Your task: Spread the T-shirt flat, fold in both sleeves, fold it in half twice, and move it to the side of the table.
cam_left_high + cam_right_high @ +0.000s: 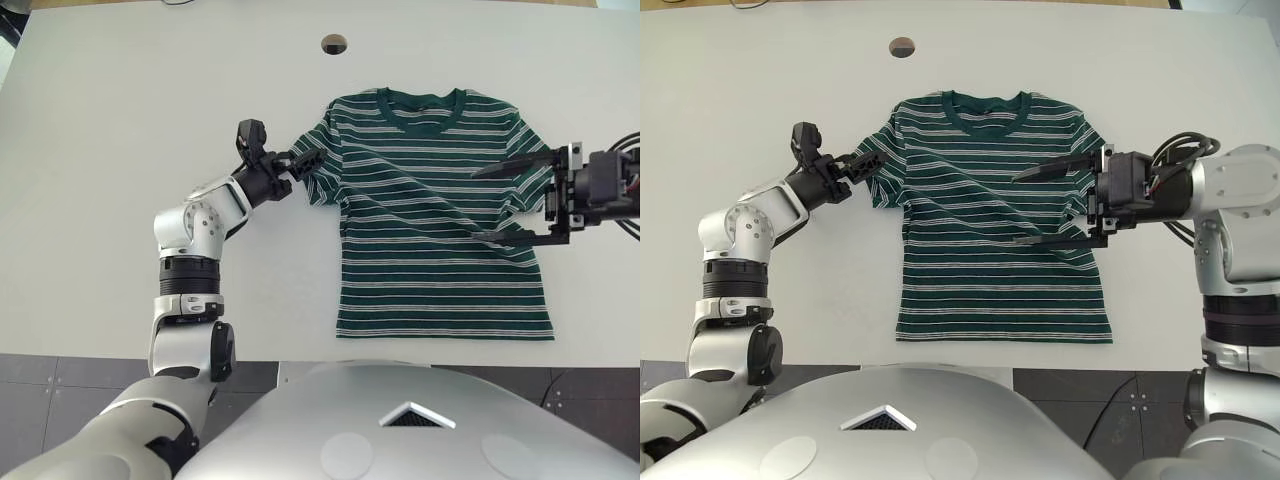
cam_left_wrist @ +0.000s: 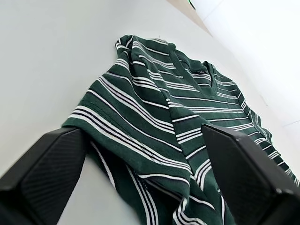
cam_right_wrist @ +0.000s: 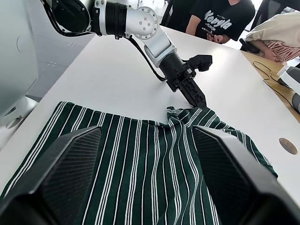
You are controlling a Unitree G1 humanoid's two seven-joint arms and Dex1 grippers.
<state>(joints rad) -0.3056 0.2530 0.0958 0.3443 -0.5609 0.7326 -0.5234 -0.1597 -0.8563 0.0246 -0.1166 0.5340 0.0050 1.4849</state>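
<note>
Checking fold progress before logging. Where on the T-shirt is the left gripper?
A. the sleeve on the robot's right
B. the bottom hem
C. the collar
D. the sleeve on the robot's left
D: the left gripper sits at the outer edge of that sleeve, fingers apart around the fabric of the T-shirt.

Plain white bench with a matte top, evenly lit and without hard shadows. A round dark cable hole is set near its far edge. Beyond the near edge lies a floor of dark grey square tiles with pale joints. A thin black cable lies looped on the bench top.
</note>
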